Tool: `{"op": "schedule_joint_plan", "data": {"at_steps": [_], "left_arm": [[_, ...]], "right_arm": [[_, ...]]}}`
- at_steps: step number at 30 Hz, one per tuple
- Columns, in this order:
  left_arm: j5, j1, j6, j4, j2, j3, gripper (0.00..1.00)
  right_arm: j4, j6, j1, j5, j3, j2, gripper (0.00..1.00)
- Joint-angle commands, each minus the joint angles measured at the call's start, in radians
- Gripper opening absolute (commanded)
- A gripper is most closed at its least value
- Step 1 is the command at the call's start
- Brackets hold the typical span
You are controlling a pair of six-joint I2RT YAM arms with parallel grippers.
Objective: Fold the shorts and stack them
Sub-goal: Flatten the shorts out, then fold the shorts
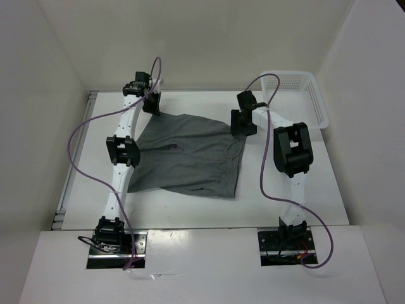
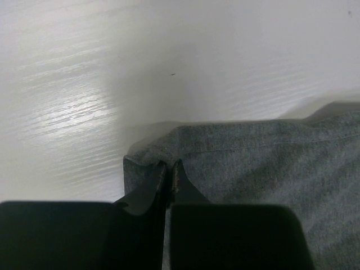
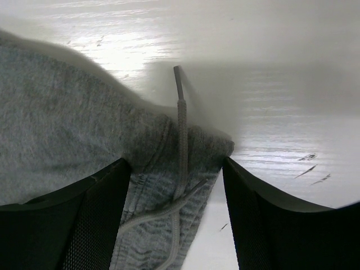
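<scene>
Shorts (image 1: 190, 158) lie spread over the middle of the desk (image 1: 190, 212), waistband to the right. My worry is a crooked fold, since only one corner looks held. If the left arm pulls before the right one bites, I'd expect the cloth to drag and bunch. The left fingers (image 1: 150, 102), at the far left corner, are closed tight with the hem corner pinched at their tips. The right fingers (image 1: 243, 122) stand wide apart, holding nothing, with the far right waistband corner lying between them. The drawstring (image 3: 181, 129) runs loose there too and could get caught instead of the cloth.
</scene>
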Motion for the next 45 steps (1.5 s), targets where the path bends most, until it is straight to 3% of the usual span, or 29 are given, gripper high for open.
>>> {"op": "schedule_joint_plan", "data": {"at_steps": [1, 6, 10, 11, 14, 17, 20, 21, 24, 26, 37, 45], "left_arm": [[0.018, -0.009, 0.003, -0.014, -0.072, 0.041, 0.00], [0.009, -0.009, 0.003, -0.024, -0.072, 0.041, 0.00], [-0.010, 0.000, 0.003, -0.024, -0.072, 0.041, 0.00], [-0.010, 0.000, 0.003, -0.024, -0.072, 0.041, 0.00], [-0.010, 0.000, 0.003, -0.024, -0.072, 0.041, 0.00], [0.001, 0.000, 0.003, -0.024, -0.081, 0.041, 0.00], [0.010, 0.009, 0.003, -0.024, -0.090, 0.041, 0.00], [0.010, 0.009, 0.003, -0.024, -0.090, 0.041, 0.00], [0.031, 0.022, 0.003, -0.015, -0.110, 0.041, 0.00], [0.032, 0.042, 0.003, -0.005, -0.124, 0.041, 0.00], [0.071, 0.114, 0.003, 0.137, -0.351, 0.041, 0.00], [0.121, 0.138, 0.003, -0.085, -0.440, 0.041, 0.00]], "right_arm": [[-0.021, 0.021, -0.014, 0.102, 0.058, 0.043, 0.72], [-0.022, 0.030, -0.014, 0.146, 0.039, 0.052, 0.72], [-0.012, 0.021, -0.014, 0.156, 0.039, 0.032, 0.79], [0.000, 0.021, -0.014, 0.156, 0.027, 0.032, 0.87], [0.026, -0.007, -0.023, 0.061, 0.021, 0.034, 0.86], [0.026, -0.021, -0.023, -0.014, 0.041, 0.093, 0.79], [0.026, -0.033, -0.023, -0.050, 0.050, 0.130, 0.55], [0.026, -0.033, -0.023, -0.059, 0.059, 0.130, 0.39], [0.026, -0.042, -0.023, -0.070, 0.059, 0.130, 0.11], [0.026, -0.054, -0.023, -0.079, 0.085, 0.120, 0.00], [0.095, -0.119, -0.023, -0.197, 0.087, -0.081, 0.00], [0.163, -0.162, -0.009, -0.306, 0.021, -0.231, 0.00]]}}
